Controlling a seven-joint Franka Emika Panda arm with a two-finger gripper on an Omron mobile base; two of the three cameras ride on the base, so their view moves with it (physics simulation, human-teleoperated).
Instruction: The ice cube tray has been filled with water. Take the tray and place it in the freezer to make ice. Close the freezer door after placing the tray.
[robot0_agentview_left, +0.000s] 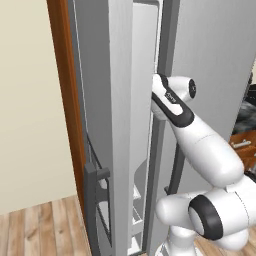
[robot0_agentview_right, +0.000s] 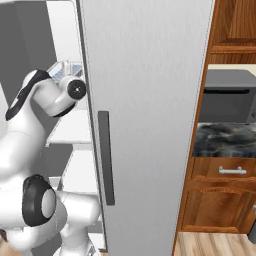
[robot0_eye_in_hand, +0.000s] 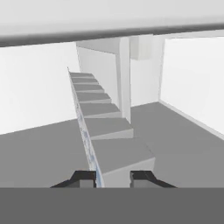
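White arm, dark joints

Glossy rounded white arm (robot0_agentview_left: 207, 150) with black joint bands; two small dark fingertips (robot0_eye_in_hand: 85, 178) at lower frame.

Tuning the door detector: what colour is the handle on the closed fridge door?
Dark grey handle on a light grey door; clearest in the right base view.

The ice cube tray (robot0_eye_in_hand: 103, 131) sits over a white freezer shelf (robot0_eye_in_hand: 43, 153).
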